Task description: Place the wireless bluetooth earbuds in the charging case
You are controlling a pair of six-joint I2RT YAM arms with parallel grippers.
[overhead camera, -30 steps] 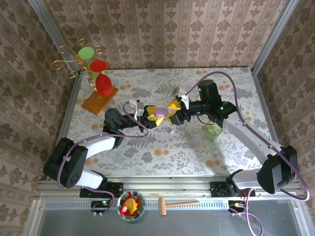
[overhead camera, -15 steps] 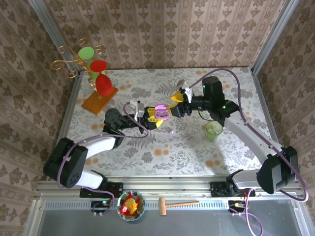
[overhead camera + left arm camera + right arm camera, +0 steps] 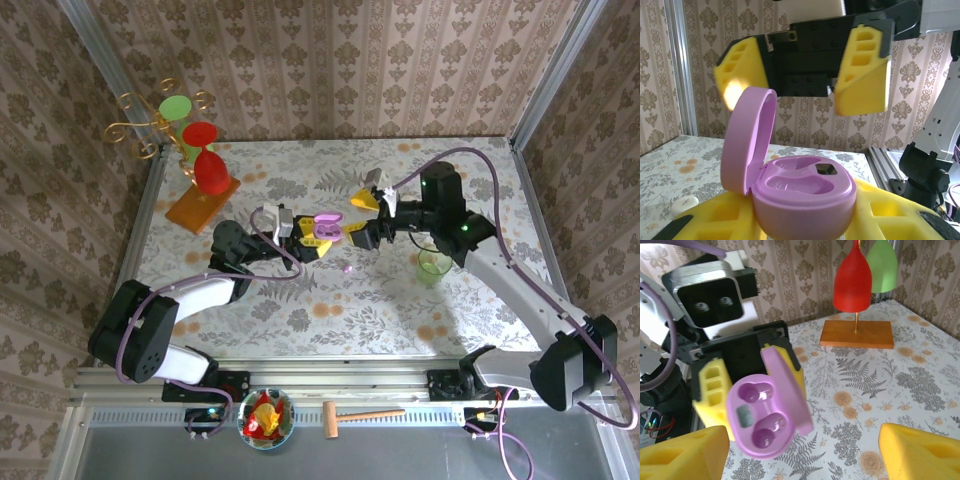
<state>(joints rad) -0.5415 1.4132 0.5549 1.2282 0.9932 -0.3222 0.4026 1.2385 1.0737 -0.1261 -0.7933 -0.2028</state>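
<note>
Your left gripper [image 3: 315, 237] clamps the smooth, oval lilac case [image 3: 805, 196], lid open; your right gripper [image 3: 358, 216] gapes wide, facing it.

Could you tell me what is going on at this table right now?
The left gripper holds the lilac charging case, which is open and looks empty inside. The right gripper hovers right beside the case, fingers open and holding nothing. A tiny lilac earbud lies on the table just in front of them, so no bud is in the case yet.
</note>
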